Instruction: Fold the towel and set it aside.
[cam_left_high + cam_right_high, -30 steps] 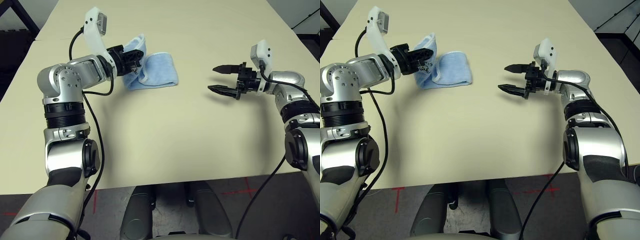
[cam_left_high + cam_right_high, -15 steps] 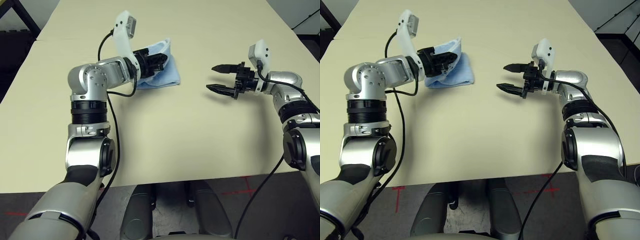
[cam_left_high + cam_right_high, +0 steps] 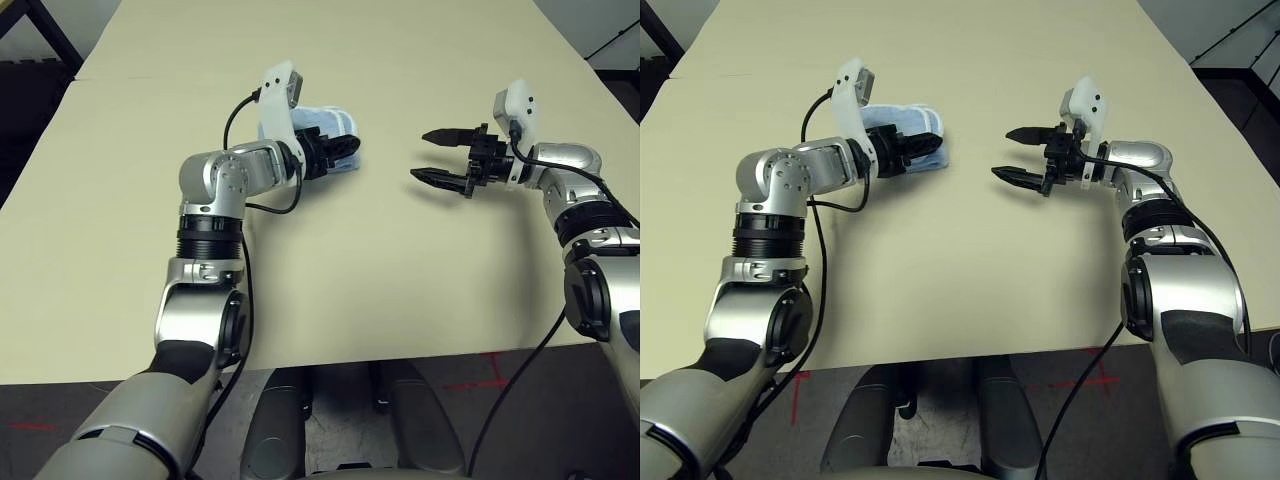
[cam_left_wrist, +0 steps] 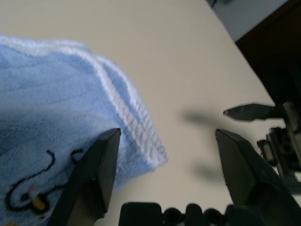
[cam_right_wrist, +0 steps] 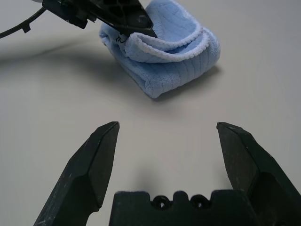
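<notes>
The towel is light blue with a white stitched edge and lies folded over itself in a small bundle on the table, left of centre. A dark emblem shows on its cloth. My left gripper is open just over the towel's near right edge, its fingers spread wide with the cloth below them and nothing pinched. Off to the right, my right gripper hovers open above bare table, pointing at the towel and well apart from it.
The beige table spreads wide around the towel on all sides. Dark floor and a black frame leg lie beyond its far left edge. The left arm's cable loops above the forearm.
My left arm swung right, carrying the towel's raised edge over onto the rest of the cloth, then its fingers opened and let go. The right arm has stayed put.
</notes>
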